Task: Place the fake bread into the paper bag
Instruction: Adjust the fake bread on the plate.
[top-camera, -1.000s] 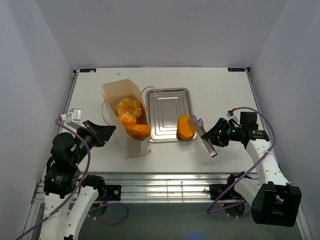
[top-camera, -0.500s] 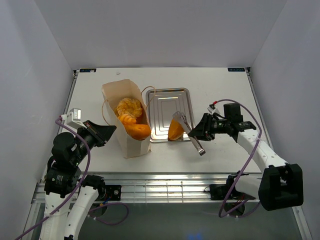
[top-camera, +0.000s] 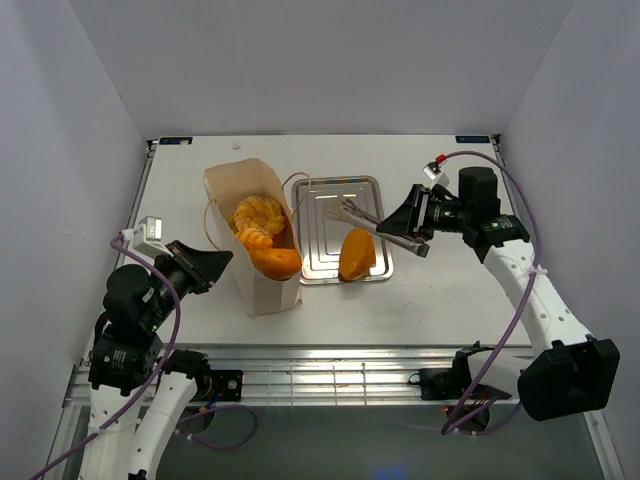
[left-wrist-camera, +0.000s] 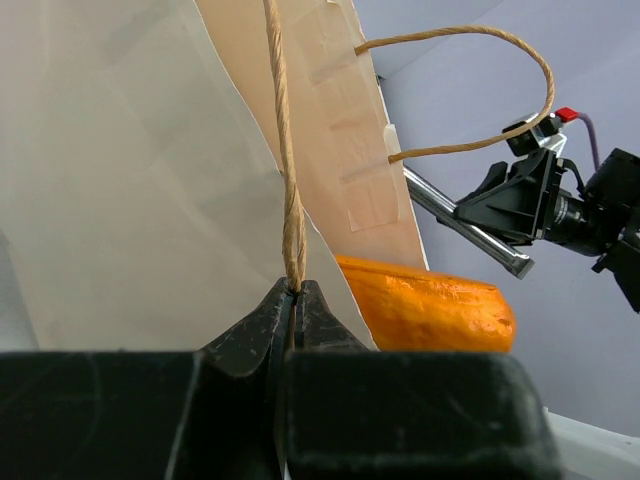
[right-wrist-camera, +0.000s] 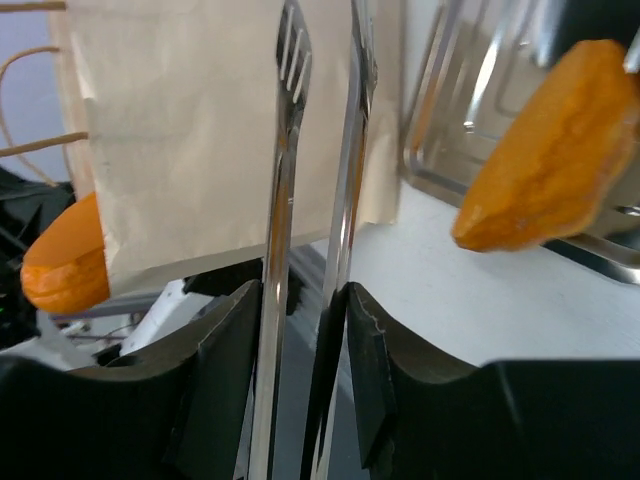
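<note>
Lying at the silver metal tray's (top-camera: 335, 195) near right corner, the glossy orange fake bread wedge (top-camera: 357, 255) rests just clear of the long steel tongs (top-camera: 380, 225) clamped in the right gripper (top-camera: 418, 214). Left wrist view: the left gripper (left-wrist-camera: 295, 300) pinches the cord handle (left-wrist-camera: 285, 150) of the pale tan paper bag (left-wrist-camera: 120, 200). Right wrist view: the tongs' tips stand parted and empty, the wedge off to their right.

Half-hidden fake bread (top-camera: 272, 259) in paper bag (top-camera: 263, 292)

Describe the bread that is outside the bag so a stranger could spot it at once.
Find the silver tray mid-table, right of the paper bag. At its near right corner sits one orange bread. Unlike the other breads, it is outside the bag.
</note>
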